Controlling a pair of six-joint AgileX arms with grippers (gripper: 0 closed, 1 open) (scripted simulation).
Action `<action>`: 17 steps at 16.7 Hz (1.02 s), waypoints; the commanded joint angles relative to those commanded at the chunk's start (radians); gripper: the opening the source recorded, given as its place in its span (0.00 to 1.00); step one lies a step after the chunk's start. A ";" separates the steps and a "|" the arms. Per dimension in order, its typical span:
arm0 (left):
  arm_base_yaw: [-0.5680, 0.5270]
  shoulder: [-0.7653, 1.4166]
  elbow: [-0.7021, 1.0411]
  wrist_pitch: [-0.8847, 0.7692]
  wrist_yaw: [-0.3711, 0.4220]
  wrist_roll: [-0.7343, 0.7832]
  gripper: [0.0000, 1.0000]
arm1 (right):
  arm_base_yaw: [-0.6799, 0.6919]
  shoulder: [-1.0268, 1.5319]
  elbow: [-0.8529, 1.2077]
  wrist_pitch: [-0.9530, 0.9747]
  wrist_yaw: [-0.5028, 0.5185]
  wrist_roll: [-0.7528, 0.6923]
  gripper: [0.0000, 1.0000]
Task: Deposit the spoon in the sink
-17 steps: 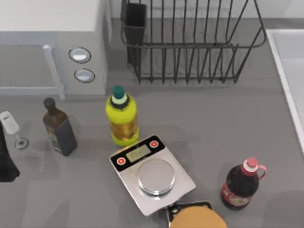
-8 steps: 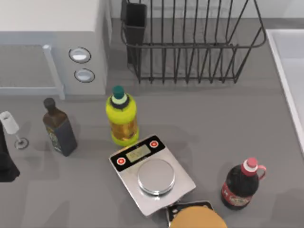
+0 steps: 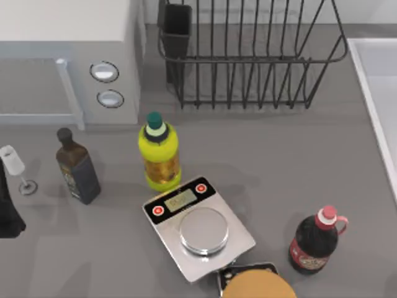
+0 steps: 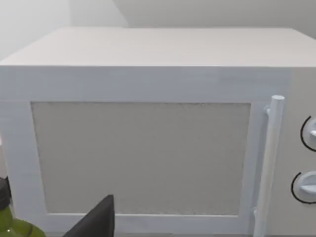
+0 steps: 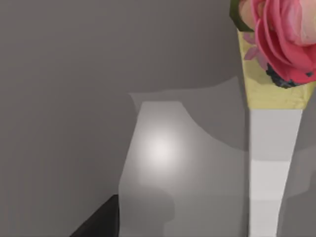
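The spoon is out of view. The sink point(image 3: 374, 93), a pale basin with a light raised rim, runs along the right edge of the top view. Part of my left arm point(image 3: 7, 214) shows as a dark shape at the table's left edge, beside a wine glass point(image 3: 15, 167). One dark finger point(image 4: 98, 221) of the left gripper shows in the left wrist view, facing the white microwave point(image 4: 148, 143). In the right wrist view, one dark finger point(image 5: 98, 221) hangs over a grey surface, with a pink flower point(image 5: 281, 39) in a pale vase nearby.
A black wire dish rack point(image 3: 248, 56) stands at the back, the microwave point(image 3: 62, 56) at the back left. A dark bottle point(image 3: 77, 167), a yellow-green bottle point(image 3: 159, 152), a silver scale point(image 3: 198, 226), a red-capped dark bottle point(image 3: 315, 242) and an orange-brown round object point(image 3: 257, 285) stand on the grey counter.
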 joint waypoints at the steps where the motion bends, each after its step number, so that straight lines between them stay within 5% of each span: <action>1: 0.000 0.000 0.000 0.000 0.000 0.000 1.00 | 0.000 0.016 -0.017 0.029 0.000 0.000 1.00; 6: 0.000 0.000 0.000 0.000 0.000 0.000 1.00 | 0.000 0.029 -0.032 0.054 0.000 0.001 1.00; 17: 0.000 0.000 0.000 0.000 0.000 0.000 1.00 | 0.000 0.029 -0.032 0.054 0.000 0.001 0.17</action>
